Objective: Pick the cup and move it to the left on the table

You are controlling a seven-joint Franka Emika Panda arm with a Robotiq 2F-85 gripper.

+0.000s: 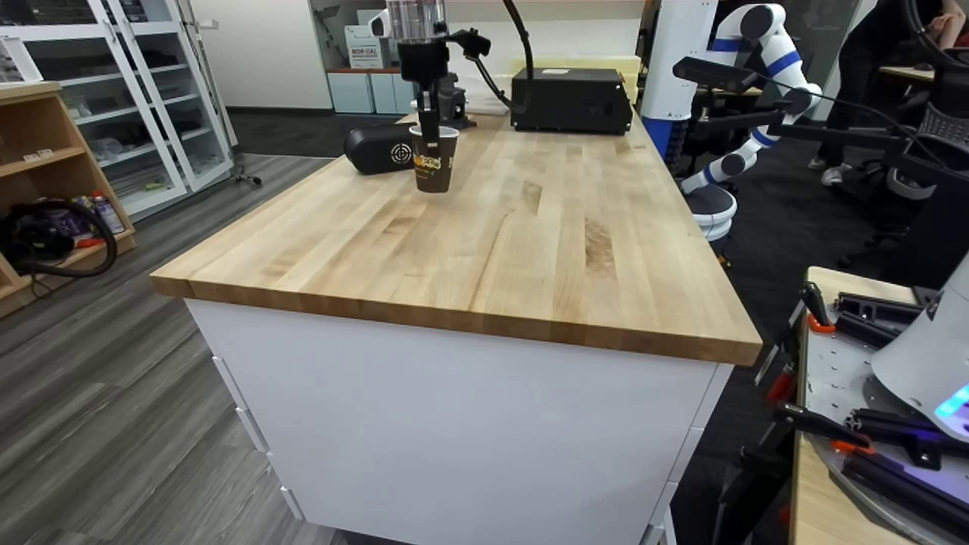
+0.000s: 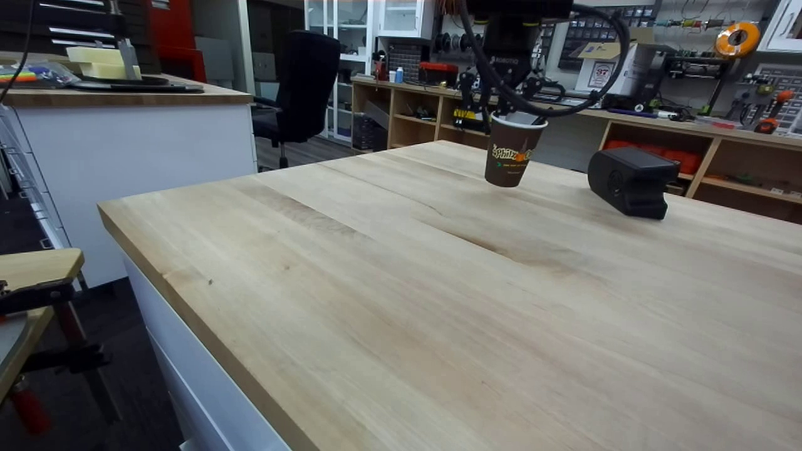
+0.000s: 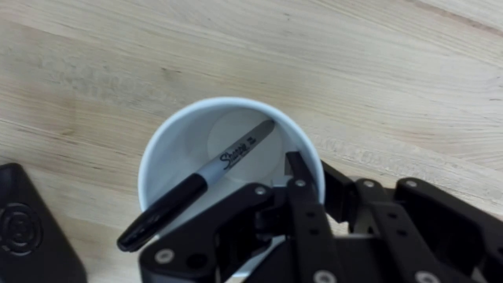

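The dark brown cup shows in both exterior views (image 1: pixel 434 175) (image 2: pixel 509 156), with a white rim and yellowish print on its side. My gripper (image 3: pixel 317 173) is shut on the cup's wall, one finger inside the rim and one outside. The gripper also shows above the cup in both exterior views (image 1: pixel 429 121) (image 2: pixel 492 103). The cup is slightly tilted and appears to hang a little above the wooden table (image 1: pixel 484 250). In the wrist view the cup's white inside (image 3: pixel 177 145) holds a grey and black marker (image 3: pixel 220 165), its cap end sticking out over the rim.
A black box-like device (image 2: pixel 630 181) lies on the table beside the cup; it also shows in the wrist view (image 3: pixel 23 220). A larger black box (image 1: pixel 571 100) stands at the table's far end. A cable (image 1: pixel 526 68) hangs from the arm.
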